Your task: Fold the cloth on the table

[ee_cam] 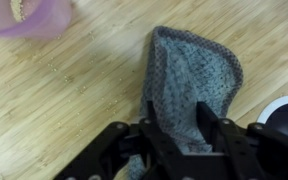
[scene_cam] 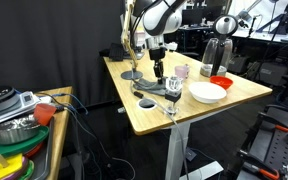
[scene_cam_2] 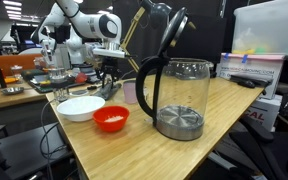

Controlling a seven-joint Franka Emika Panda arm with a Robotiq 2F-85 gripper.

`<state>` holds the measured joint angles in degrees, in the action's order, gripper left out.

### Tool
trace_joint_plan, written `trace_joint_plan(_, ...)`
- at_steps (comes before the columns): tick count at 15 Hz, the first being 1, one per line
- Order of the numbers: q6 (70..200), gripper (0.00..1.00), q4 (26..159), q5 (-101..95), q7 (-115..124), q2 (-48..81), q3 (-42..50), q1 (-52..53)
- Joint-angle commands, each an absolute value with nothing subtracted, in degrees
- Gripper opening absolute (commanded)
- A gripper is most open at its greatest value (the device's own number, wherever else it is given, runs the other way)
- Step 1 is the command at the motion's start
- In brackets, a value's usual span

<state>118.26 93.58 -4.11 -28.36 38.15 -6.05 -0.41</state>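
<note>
Fingers [ee_cam: 206, 122]: dark, entering from the bottom of the wrist view. Partly open at the cloth, with no fold of it pinched between both. Low over the surface in an exterior view [scene_cam: 156, 72].

Cloth [ee_cam: 192, 80]: grey knit, lying beneath the fingers and reaching away ahead of them as a narrow, rounded tongue. Far end resting on the wood. In an exterior view [scene_cam: 156, 88], a dark crumple directly beneath the fingers.

Surface [ee_cam: 64, 110]: light wood top, just under the fingers and bare on either side of the cloth.

Pink cup [ee_cam: 29, 14]: ahead of the fingers and off to one side, well apart from the cloth. Something pale inside, too blurred to name.

Round white-rimmed thing [ee_cam: 282, 112]: just beside the fingers, on the side away from the pink cup. Cut off by the frame edge; identity cannot be told.

White bowl [scene_cam: 208, 92]: near the fingers, not touching the cloth; seen in both exterior views [scene_cam_2: 81, 107].

Red bowl [scene_cam_2: 111, 119]: just beyond the white bowl, counted from the fingers.

Kettle [scene_cam_2: 179, 100]: clear glass with a black handle, upright, farther from the fingers than both bowls.
</note>
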Motion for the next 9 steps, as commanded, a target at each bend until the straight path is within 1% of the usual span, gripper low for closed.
trace_joint_plan(1, 116.2, 0.46, 91.9, -3.1, -29.9, 38.8, -7.3, -1.4)
trace_joint_plan(2, 116.4, 0.47, 92.2, -3.4, -29.7, 38.5, -7.2, -1.2)
trace_joint_plan(4, 117.9, 0.38, 93.4, -4.3, -27.5, 37.6, -6.6, -0.4)
trace_joint_plan(5, 118.7, 0.25, 94.2, -5.2, -25.7, 37.0, -5.9, 0.4)
trace_joint_plan(6, 119.3, 0.23, 95.1, -6.0, -23.7, 36.4, -5.4, 1.0)
trace_joint_plan(7, 119.5, 0.23, 95.7, -6.4, -22.0, 36.1, -5.1, 1.4)
trace_joint_plan(8, 119.4, 0.17, 96.4, -7.1, -19.7, 35.7, -4.7, 2.0)
trace_joint_plan(9, 119.5, 0.17, 97.2, -7.8, -17.4, 35.3, -4.3, 2.7)
